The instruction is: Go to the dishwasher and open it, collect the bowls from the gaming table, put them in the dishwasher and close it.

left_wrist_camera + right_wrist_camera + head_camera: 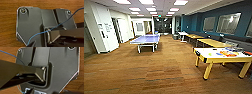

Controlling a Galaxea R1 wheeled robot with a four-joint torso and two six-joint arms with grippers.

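The gaming table, with a glossy white top, yellow frame and legs and colourful centre graphics, stands at the right of the head view, a few metres ahead across the carpet. A few small dark things lie toward its far right end. They are too blurred to tell whether they are the bowls. The dishwasher is out of view. Both wrist views look down on brown carpet past the robot's own dark plate and jointed bar, with nothing seen held.
A blue table-tennis table stands ahead at centre left. Wooden tables line the blue right wall under windows. White walls and doors run along the left. Open brown carpet lies between me and the tables.
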